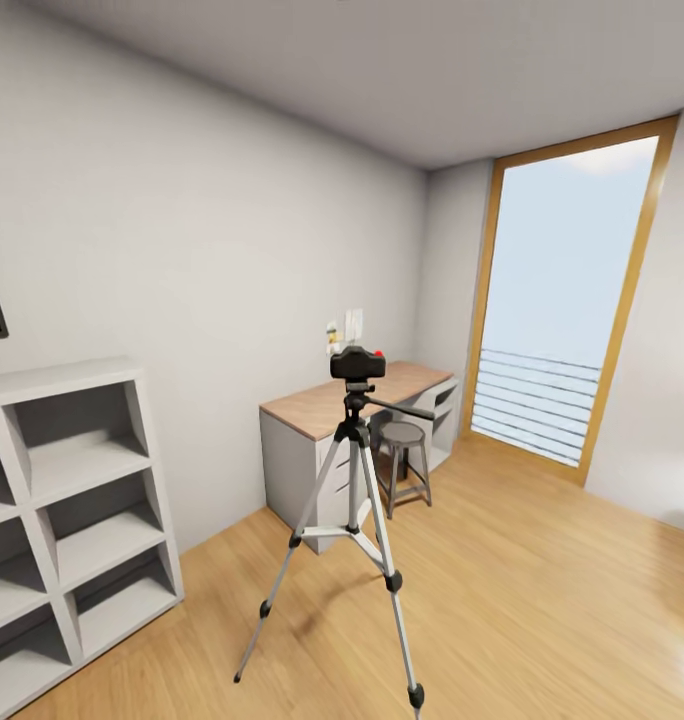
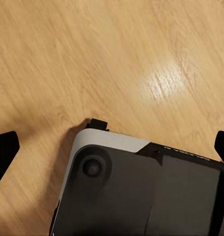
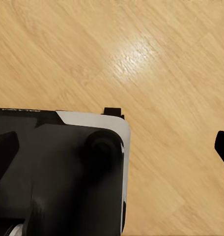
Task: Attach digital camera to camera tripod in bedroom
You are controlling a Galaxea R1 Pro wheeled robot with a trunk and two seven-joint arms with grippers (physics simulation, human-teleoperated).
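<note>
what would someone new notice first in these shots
The tall silver-legged camera tripod stands mid-floor in the head view, with the small black digital camera sitting on its head. Behind it a wood-topped grey desk lines the wall, and a tall wood-framed window glows at the right.

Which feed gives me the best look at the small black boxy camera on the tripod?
The head view: the small black boxy camera sits on top of the silver-legged tripod, in front of the wood-topped desk. Both wrist views look down at the wood floor and the robot's base, with open fingertips at their edges.
</note>
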